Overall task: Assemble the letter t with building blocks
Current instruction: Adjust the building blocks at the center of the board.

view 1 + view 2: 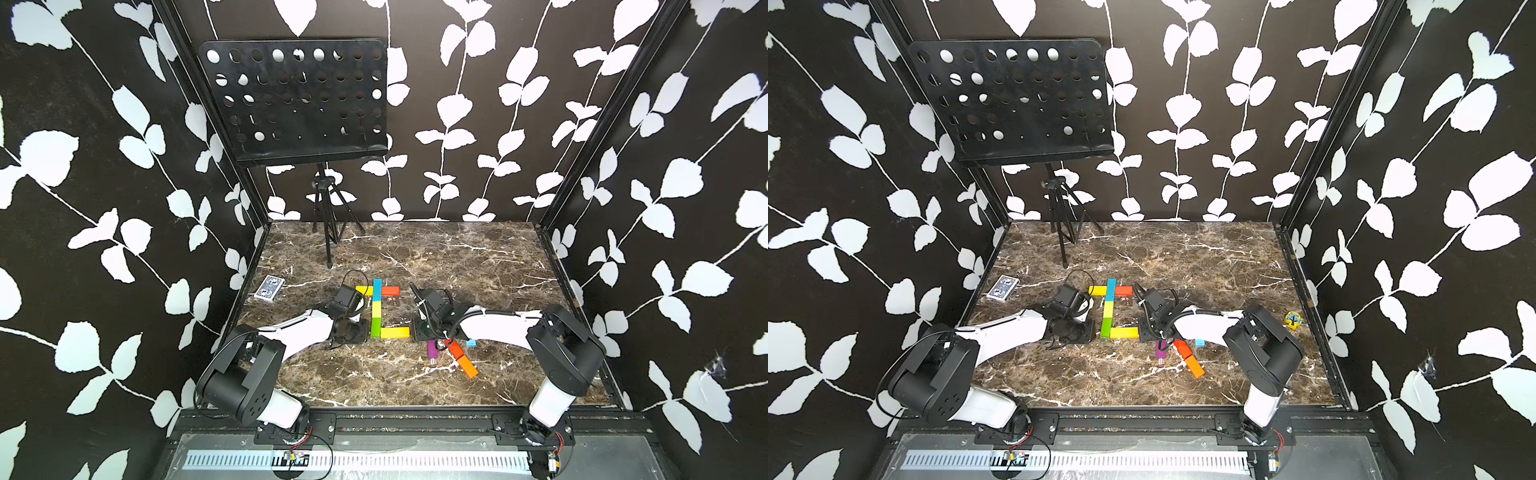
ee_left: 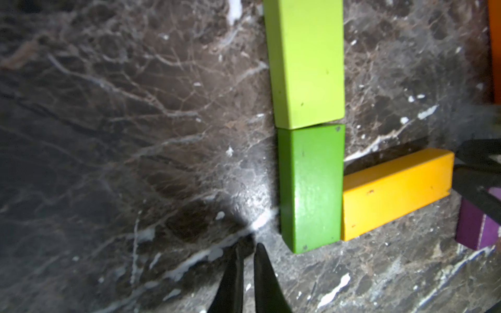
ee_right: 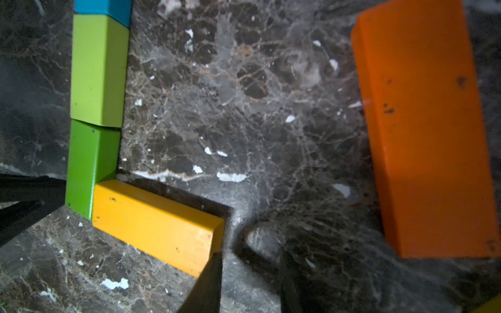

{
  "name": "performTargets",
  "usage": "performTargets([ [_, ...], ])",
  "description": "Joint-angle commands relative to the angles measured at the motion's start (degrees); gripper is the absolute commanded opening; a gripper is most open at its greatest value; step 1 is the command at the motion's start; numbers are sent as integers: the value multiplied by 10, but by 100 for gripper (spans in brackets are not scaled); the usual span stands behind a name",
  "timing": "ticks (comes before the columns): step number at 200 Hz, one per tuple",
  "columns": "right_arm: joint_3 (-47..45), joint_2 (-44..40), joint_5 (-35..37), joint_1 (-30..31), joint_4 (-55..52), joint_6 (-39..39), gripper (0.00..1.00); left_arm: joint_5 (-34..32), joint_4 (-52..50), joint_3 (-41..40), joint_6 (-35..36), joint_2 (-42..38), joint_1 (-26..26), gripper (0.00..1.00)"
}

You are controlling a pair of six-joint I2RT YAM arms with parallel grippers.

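Note:
In both top views the building blocks form a figure. A cyan bar (image 1: 377,289) runs between a yellow bar (image 1: 362,290) and a red-orange bar (image 1: 391,290). Below it come a lime bar (image 1: 376,309), a green bar (image 2: 310,187) and a yellow foot bar (image 3: 154,225). Loose purple (image 1: 432,349), red-orange (image 1: 455,348), orange (image 3: 423,135) and cyan (image 1: 471,343) bars lie to the right. My left gripper (image 2: 250,245) is shut and empty beside the green bar's near corner. My right gripper (image 3: 249,260) is open and empty, one finger (image 3: 208,281) touching the foot bar's free end.
A blue-patterned card box (image 1: 270,288) lies at the left of the marble table (image 1: 457,257). A music stand on a tripod (image 1: 328,216) stands at the back left. A yellow tree token (image 1: 1293,320) sits near the right edge. Both arms flank the figure low over the table.

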Motion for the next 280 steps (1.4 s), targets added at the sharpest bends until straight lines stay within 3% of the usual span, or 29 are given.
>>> performTargets([
  [1,5,9,1,3,-14,-1,35,5,-7,16,9,5,-5,16],
  [238,-5,-2,3,4,-19,-1,35,6,-24,22,14,16,-14,27],
  [280,-8,-4,3,4,-19,-1,35,-38,-54,26,15,11,-14,30],
])
